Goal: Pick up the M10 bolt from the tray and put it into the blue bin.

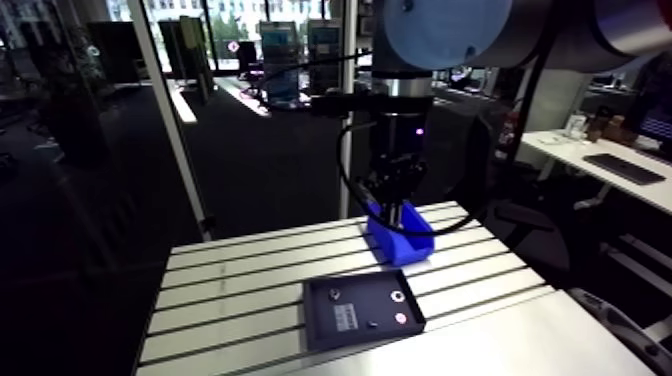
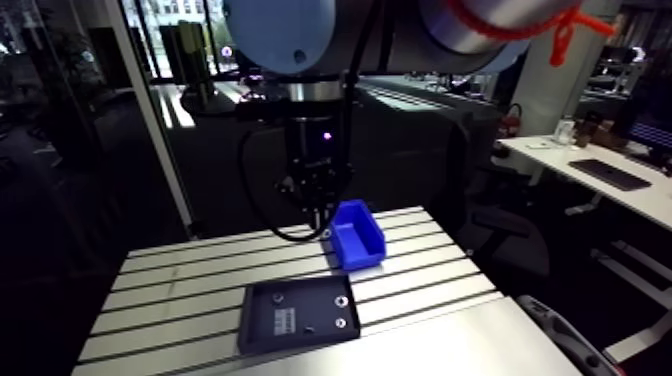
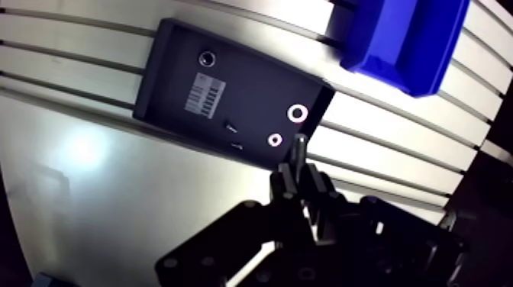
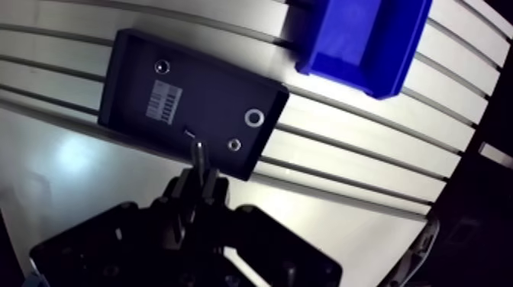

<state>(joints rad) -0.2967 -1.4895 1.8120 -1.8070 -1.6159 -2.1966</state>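
Gripper [image 3: 298, 174] fingers are pinched on the M10 bolt [image 3: 299, 150], whose end protrudes past the fingertips. The bolt is held aloft, clear of the black tray [image 3: 172, 72]. The tray lies toward the slotted table's [image 3: 382, 149] front edge. The blue bin [image 3: 397, 38] stands near the rear edge, with the gripper beside it.

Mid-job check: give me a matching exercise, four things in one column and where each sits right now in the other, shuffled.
Things:
1. blue plastic bin
2. black rectangular tray
3. dark metal bolt
4. pale ring-shaped washer

Places:
a. clamped between the jaws
b. lying inside the tray
c. on the slotted aluminium table, apart from the tray
d. on the table, carrying a white barcode label

Pairs: 1-c; 2-d; 3-a; 4-b
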